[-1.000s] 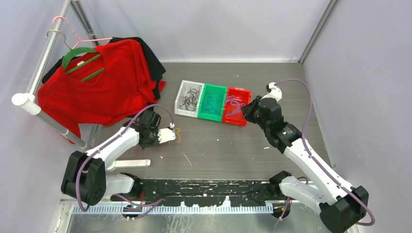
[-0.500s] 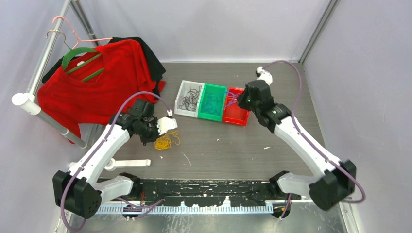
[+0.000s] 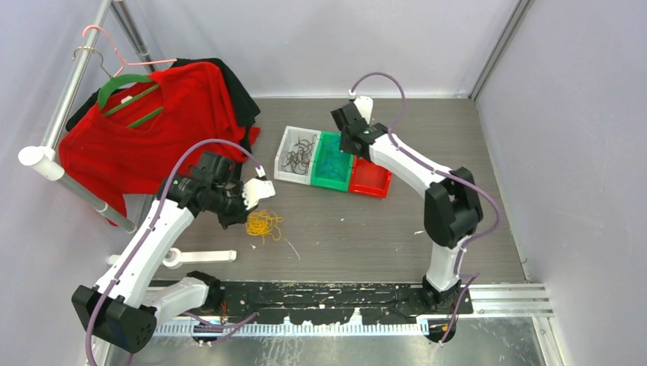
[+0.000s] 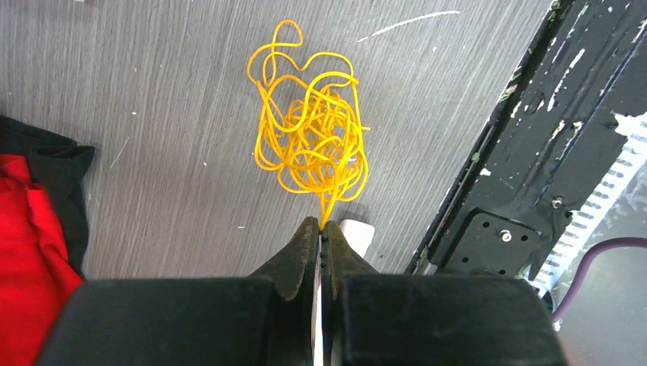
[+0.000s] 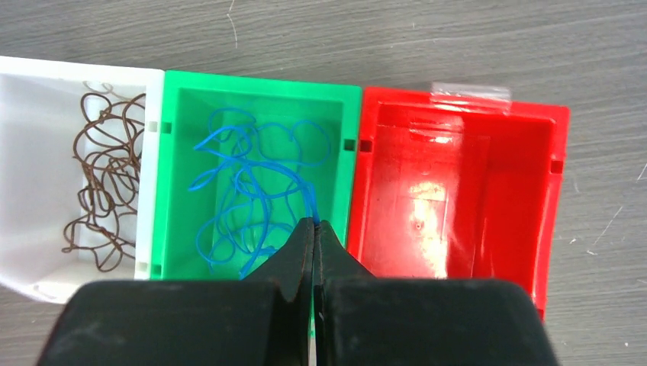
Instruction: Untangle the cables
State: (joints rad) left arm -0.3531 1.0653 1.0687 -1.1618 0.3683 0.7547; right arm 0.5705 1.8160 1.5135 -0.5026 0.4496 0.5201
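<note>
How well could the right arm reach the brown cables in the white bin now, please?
Probably yes: the brown cables lie uncovered in the white bin, beside the green bin below its fingers, though those pinch a blue cable.

Three bins set side by side, touching, on the table [image 3: 343, 236], behind centre: left bin [image 5: 30, 191], middle bin [image 5: 259, 80], right bin [image 5: 458, 191]. Left bunch [image 5: 103, 183] of cords laid in the left bin; middle bunch [image 5: 244, 191] in the middle bin. Right gripper [image 5: 313, 229] held over the middle bin, by the wall next to the right bin, a strand of the middle bunch pinched at its tips.

Tangle [image 3: 262, 224] found on the table, before and left of the bins. Left gripper [image 4: 321, 225] held at its edge, strands pinched. Garments [image 3: 145, 137] hung on a rack [image 3: 72, 107], back left. Bar [image 3: 200, 258] laid near left, just behind the base rail [image 3: 320, 299].
</note>
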